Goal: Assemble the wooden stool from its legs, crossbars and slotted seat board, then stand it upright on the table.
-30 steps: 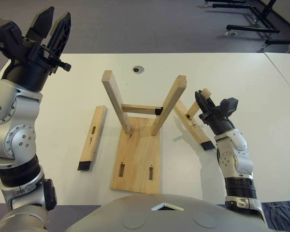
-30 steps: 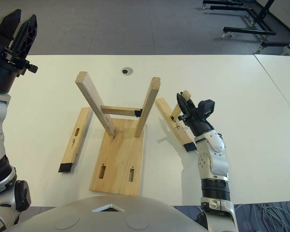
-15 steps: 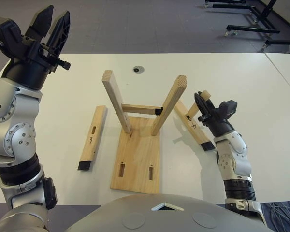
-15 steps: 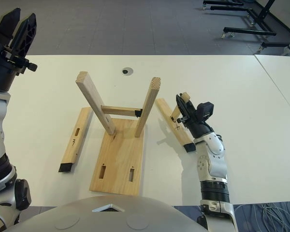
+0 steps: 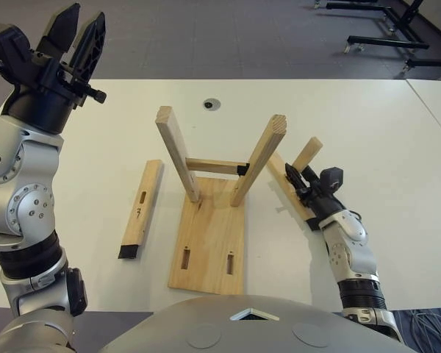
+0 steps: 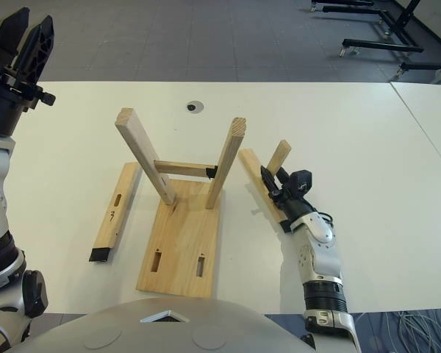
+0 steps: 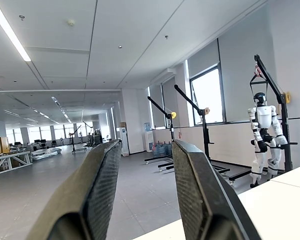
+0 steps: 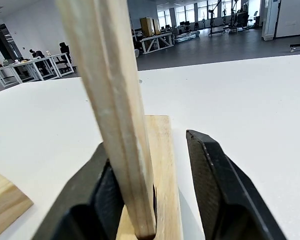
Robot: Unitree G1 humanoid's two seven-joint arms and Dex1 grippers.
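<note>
Nearest, the grainy slotted seat board [image 5: 208, 235] lies flat on the white surface [image 5: 367, 118], two square legs [image 5: 178, 154] slanting from it; right jaws gape astride a thin crossbar [image 8: 110, 100] socketed in a flat leg [image 8: 162, 150], left jaws parted aloft.

The crossbar [image 8: 110, 100] is cut off at one end (the other sits hidden in the leg [image 8: 160, 145]).

Left arm: elbow bent, forearm held upright at the robot's far left. The left claw [image 5: 84, 18] is raised high and points upward, with its two fingers parted and nothing between them.

Right arm: stretched forward and low, forearm angled inward. The right claw [image 5: 294, 176] points forward and to the left, its fingers spread apart.
</note>
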